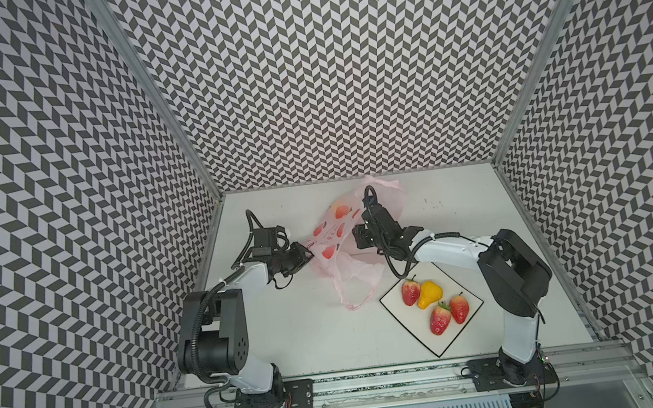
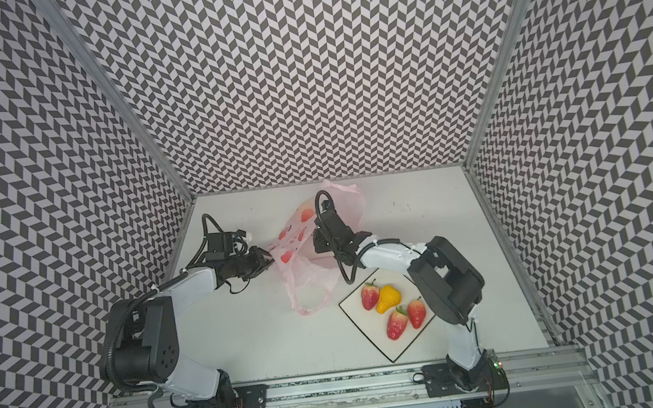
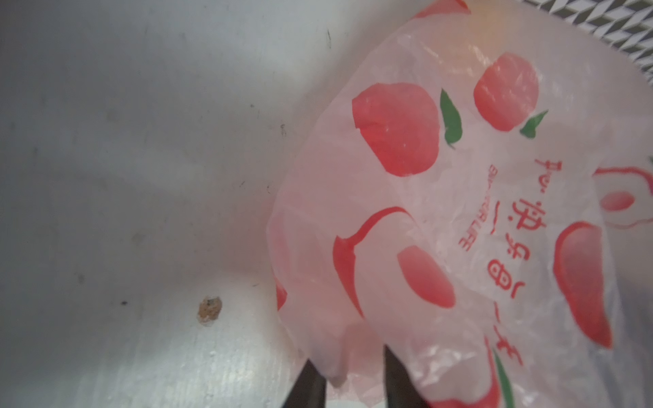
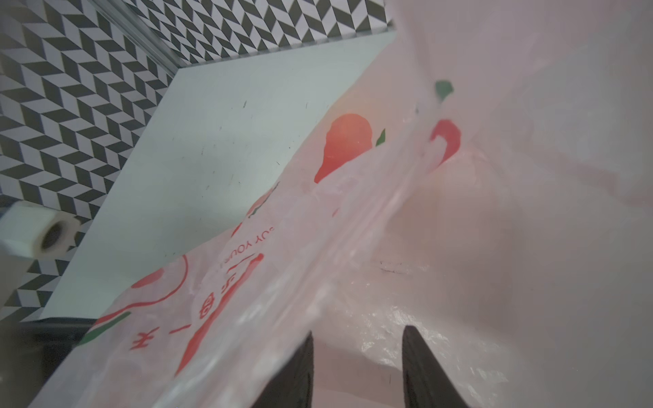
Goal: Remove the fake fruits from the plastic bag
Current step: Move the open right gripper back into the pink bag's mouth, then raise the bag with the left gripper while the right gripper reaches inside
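Tabletop [image 3: 106, 141], plastic bag [image 3: 406, 197] lettered "YOUR LIFE"

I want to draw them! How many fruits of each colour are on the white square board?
Red strawberries: 3
Yellow pear: 1
Total on the board: 4
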Robot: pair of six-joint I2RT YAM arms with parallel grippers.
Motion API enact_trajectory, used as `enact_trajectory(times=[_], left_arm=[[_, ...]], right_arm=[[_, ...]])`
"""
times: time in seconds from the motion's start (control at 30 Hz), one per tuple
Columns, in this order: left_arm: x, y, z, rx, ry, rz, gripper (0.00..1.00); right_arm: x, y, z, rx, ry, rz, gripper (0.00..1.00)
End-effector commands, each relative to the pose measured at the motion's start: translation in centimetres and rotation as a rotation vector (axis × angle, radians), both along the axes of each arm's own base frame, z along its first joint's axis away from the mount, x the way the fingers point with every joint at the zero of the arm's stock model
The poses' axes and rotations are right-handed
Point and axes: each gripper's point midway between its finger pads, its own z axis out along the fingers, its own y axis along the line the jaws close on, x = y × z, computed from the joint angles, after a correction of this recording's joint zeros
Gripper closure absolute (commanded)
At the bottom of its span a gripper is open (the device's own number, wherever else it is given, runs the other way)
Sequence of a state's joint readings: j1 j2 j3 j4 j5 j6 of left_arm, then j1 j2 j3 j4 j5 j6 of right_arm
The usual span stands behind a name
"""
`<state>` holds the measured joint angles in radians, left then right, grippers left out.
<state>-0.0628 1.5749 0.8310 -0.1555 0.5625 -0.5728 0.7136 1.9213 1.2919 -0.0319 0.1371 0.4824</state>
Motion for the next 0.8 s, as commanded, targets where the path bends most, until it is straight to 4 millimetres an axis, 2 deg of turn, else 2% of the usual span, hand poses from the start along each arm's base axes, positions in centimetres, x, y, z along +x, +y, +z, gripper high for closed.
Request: enact_trajectory(times=[0.0,0.07,0.1,0.27,0.4,0.47,0.67,0.77], left_arm=[[1.0,1.1,3.2,0.064,-0.088,0.021,0.35],[1.1,1.9,4.5,0.123,-0.124,0.039,0.25],[1.2,2.2,5.4,0.148,-0.144,0.046,0.22],[1.4,2.1,10.1,0.3,-0.244,0.036,0.17],[0.8,-0.3,13.8,0.383,-0.337,-0.035,0.14],[0.2,-2.0,14.8,0.4,-0.368,-0.084,0.12],[-2.5,-7.6,14.7,0.349,-0.393,-0.301,0.08],[-3.4,-9.2,13.8,0.351,-0.379,-0.396,0.07]], right_arm=[[1.1,1.6,0.9,0.092,0.015,0.034,0.58],[1.4,2.0,0.8,0.126,0.026,0.044,0.56],[1.3,2.3,0.8,0.145,0.027,0.052,0.55],[0.6,3.2,0.7,0.255,0.054,0.081,0.49],[-0.1,3.7,1.3,0.351,0.06,0.098,0.43],[-0.3,3.6,1.2,0.375,0.072,0.095,0.42],[-0.5,2.8,1.2,0.406,0.089,0.081,0.39],[-0.8,2.5,1.6,0.439,0.082,0.093,0.35]])
